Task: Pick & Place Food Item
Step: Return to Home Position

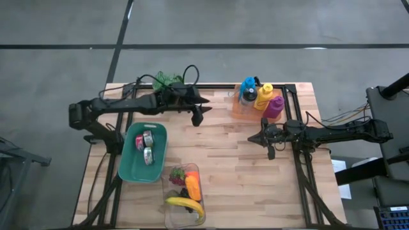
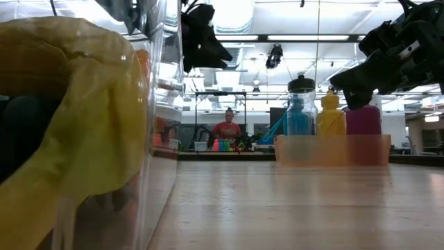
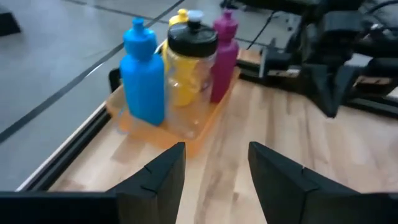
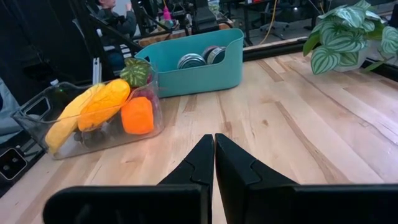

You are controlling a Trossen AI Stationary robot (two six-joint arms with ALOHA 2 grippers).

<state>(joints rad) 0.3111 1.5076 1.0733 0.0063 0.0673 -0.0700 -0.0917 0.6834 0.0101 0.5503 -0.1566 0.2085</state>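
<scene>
Left hand (image 3: 214, 158), fingers apart, faces the bottle tray (image 3: 189, 138); right hand (image 4: 214, 143) is pressed together, empty. Tuna cans (image 1: 148, 155) lie in the teal bin (image 1: 131, 171) at left (the low view shows neither).

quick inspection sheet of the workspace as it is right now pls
surface: wooden table, bare in the middle, no spills seen
job's things: tuna cans lie inside the teal bin; none seen loose on the table
clutter: clear tub of fruit beside the bin; orange tray of bottles at the back edge; plant near the left arm
grippers: left gripper open and empty, above the table, facing the tray; right gripper shut and empty, over the table's right side
cables: wires run along the right arm, beyond the table's right edge
surroundings: a person in the room far behind the table
</scene>
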